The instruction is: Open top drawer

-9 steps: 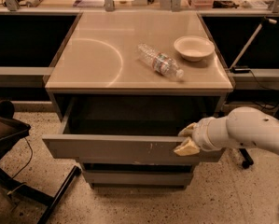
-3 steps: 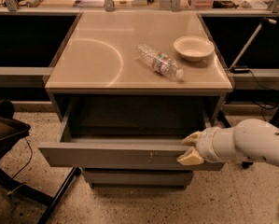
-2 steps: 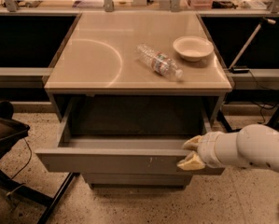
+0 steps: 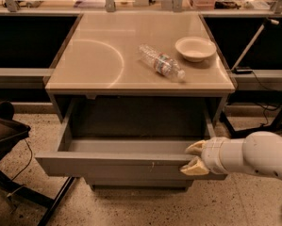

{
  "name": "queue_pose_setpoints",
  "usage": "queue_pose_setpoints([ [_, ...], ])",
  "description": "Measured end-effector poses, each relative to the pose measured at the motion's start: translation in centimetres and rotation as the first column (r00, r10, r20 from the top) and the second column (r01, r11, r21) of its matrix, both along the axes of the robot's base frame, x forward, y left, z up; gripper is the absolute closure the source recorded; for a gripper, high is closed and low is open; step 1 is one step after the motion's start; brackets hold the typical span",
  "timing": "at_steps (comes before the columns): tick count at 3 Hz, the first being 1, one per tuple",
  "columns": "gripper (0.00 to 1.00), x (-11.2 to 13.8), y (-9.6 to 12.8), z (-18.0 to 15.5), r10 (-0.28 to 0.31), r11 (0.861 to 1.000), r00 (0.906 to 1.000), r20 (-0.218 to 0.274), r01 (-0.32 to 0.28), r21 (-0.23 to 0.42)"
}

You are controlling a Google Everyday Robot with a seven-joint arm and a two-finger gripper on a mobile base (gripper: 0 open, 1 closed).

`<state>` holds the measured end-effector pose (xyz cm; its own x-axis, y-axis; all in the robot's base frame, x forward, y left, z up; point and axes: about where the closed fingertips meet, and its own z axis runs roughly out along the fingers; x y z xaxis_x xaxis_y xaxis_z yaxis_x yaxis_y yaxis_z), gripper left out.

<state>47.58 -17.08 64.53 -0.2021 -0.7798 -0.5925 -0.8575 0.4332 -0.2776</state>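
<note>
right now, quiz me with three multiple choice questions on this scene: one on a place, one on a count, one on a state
1. Where is the pincer?
A. down on the floor
B. at the right end of the top drawer front
C. inside a lower drawer

2. How many things lie on the cabinet top?
A. none
B. two
C. five

3. The top drawer is:
A. fully shut
B. lifted out
C. pulled out

Answers:
1 B, it clamps the front panel's upper edge near the right corner.
2 B, a plastic bottle on its side and a bowl.
3 C, the front stands well forward and the inside shows.
</note>
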Motion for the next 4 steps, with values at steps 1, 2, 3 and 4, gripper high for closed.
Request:
queue_pose_setpoints([
  [1, 1.0, -0.2, 0.2, 0.3, 0.0, 1.0, 1.0, 0.0, 0.0, 0.0],
  [2, 1.0, -1.1, 0.0, 0.1, 0.002, 1.0, 1.0, 0.004, -0.002, 0.0],
  [3, 1.0, -1.4, 0.4, 0.2, 0.001, 1.0, 1.0, 0.006, -0.001, 0.004],
  [4, 1.0, -2.1, 0.9, 0.2, 0.0, 1.0, 1.0, 0.01, 0.0, 0.018],
])
